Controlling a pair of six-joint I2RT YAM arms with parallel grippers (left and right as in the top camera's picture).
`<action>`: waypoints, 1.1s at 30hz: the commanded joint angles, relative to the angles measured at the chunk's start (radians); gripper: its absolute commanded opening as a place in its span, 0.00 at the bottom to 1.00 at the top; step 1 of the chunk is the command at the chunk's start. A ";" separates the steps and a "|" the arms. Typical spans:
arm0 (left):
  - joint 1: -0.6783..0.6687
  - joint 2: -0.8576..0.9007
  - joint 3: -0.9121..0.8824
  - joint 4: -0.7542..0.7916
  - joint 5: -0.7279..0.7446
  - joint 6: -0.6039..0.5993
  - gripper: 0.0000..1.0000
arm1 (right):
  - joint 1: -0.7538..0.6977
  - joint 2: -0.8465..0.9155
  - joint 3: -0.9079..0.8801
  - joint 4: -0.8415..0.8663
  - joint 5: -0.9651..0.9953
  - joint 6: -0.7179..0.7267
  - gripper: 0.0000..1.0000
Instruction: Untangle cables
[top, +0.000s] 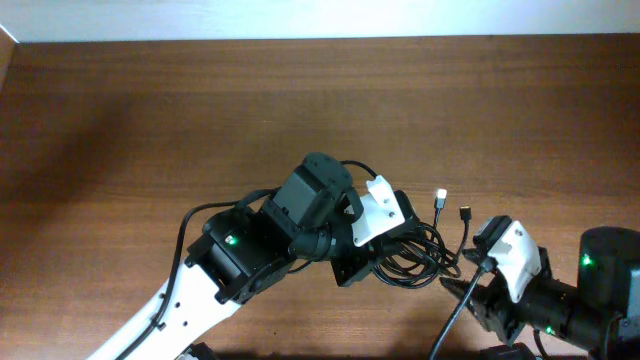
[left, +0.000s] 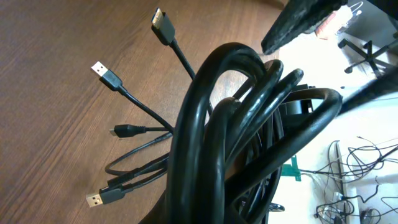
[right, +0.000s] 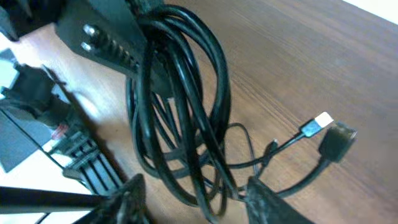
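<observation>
The cables (top: 420, 255) form one coiled tangle at lower centre of the overhead frame, above the worktop (top: 200, 110), pinched by the closed left claw (top: 385, 245); the right claw (right: 199, 196) gapes open around its lower loops; untangling looks barely begun, with only the plug ends (top: 441, 196) free.

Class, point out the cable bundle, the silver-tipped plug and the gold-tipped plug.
cable bundle (left: 198, 127), left wrist view, thick front loop
silver-tipped plug (left: 99, 68), left wrist view, metal tip
gold-tipped plug (left: 93, 200), left wrist view, metal tip
</observation>
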 joint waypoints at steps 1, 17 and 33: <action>-0.004 -0.019 0.007 0.014 0.072 0.002 0.00 | -0.002 0.004 0.002 0.003 0.024 -0.002 0.37; -0.003 -0.019 0.007 0.035 -0.186 -0.247 0.02 | -0.003 0.043 0.002 -0.048 -0.029 0.006 0.04; 0.113 -0.167 0.008 -0.020 -0.045 -0.246 0.99 | -0.002 0.043 0.002 -0.082 -0.256 -0.507 0.04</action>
